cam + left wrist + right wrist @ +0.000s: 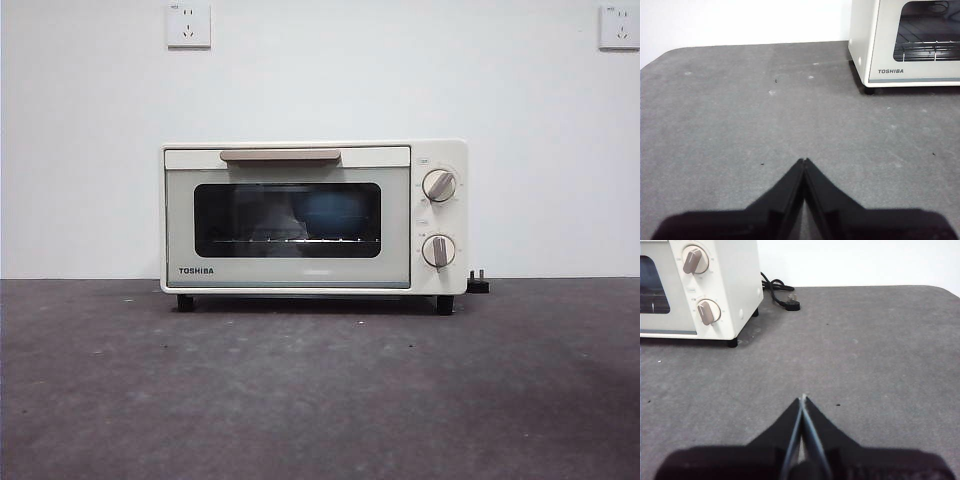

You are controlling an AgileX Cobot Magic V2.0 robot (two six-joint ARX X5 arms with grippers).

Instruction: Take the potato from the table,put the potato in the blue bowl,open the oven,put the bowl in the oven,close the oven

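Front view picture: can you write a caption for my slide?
Closed cream oven on the grey table, blue bowl showing dimly through its glass door.

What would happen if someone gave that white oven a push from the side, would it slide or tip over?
The oven would probably scoot rather than tip: it looks wide and low, standing on short dark feet at its corners. The matte table may grip those feet somewhat. Its door, shut now, might rattle, and its loose plug would likely drag along.
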